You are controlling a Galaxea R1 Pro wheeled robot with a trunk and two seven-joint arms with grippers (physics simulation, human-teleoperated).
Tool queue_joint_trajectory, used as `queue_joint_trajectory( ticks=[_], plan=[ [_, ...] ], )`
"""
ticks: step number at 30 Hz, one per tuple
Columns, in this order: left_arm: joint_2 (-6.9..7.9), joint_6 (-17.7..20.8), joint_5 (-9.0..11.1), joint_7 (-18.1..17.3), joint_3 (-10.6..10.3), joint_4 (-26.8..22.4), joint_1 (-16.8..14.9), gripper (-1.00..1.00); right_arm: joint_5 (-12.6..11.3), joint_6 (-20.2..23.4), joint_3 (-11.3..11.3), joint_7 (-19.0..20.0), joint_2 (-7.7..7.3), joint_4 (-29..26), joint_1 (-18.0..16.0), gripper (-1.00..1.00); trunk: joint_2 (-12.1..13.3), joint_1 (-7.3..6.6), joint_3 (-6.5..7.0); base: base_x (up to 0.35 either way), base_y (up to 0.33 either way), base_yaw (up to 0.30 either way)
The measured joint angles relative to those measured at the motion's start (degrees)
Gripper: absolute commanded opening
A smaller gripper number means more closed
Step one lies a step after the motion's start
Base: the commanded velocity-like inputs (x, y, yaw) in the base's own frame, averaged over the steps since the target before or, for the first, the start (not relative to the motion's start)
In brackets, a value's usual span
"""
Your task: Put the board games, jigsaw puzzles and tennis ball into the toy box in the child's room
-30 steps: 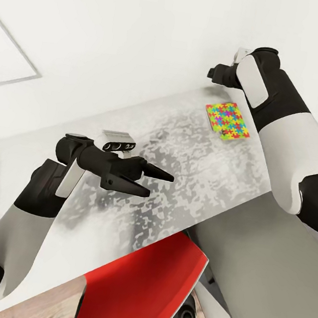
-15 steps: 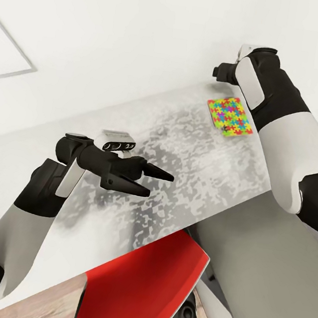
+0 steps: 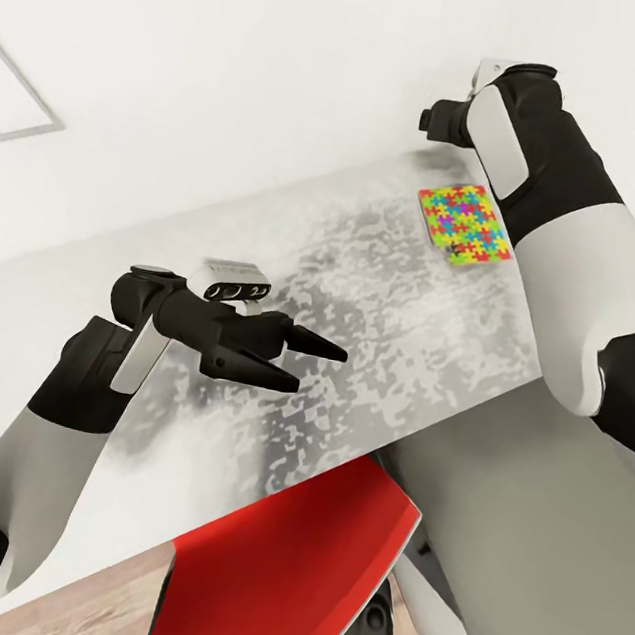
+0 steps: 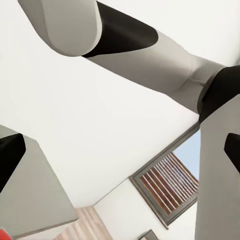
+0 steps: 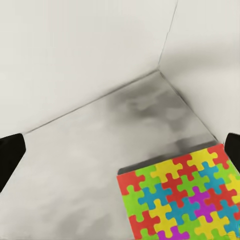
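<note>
**Jigsaw puzzle lies under the right arm's reach**

Jigsaw puzzle (image 3: 466,224), a thin flat slab of interlocking yellow, red, blue, green and pink pieces, rests on the pale mottled bench (image 3: 361,293) near its far right end, close to the wall. Going left to right: the left gripper (image 3: 301,363) hangs over mid-bench, well apart from the slab, jaws parted and empty. The right gripper (image 5: 120,150), clearly nearer, looks down on it with jaws spread wide, the slab lying just ahead and below.

A jigsaw puzzle (image 3: 466,224) is lying flat on the table (image 3: 361,293); the right gripper (image 3: 313,362) is hovering with parted fingers above it.
</note>
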Motion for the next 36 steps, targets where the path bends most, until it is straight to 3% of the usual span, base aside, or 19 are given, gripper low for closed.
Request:
queue_joint_trajectory(
  ticks=[18,36],
  plan=[
    [0.13,0.0,0.1,0.0,0.0,0.0,-0.2,1.0,0.0,0.1,-0.1,0.1,3.39,0.0,-1.5,1.0,0.0,0.0,-1.69,0.0,0.0,0.0],
    [0.03,0.0,-0.1,0.0,0.0,0.0,-0.4,1.0,0.1,0.1,0.0,3.2,3.44,0.1,-1.9,1.0,0.0,0.0,-3.38,0.0,0.0,0.0]
  ],
)
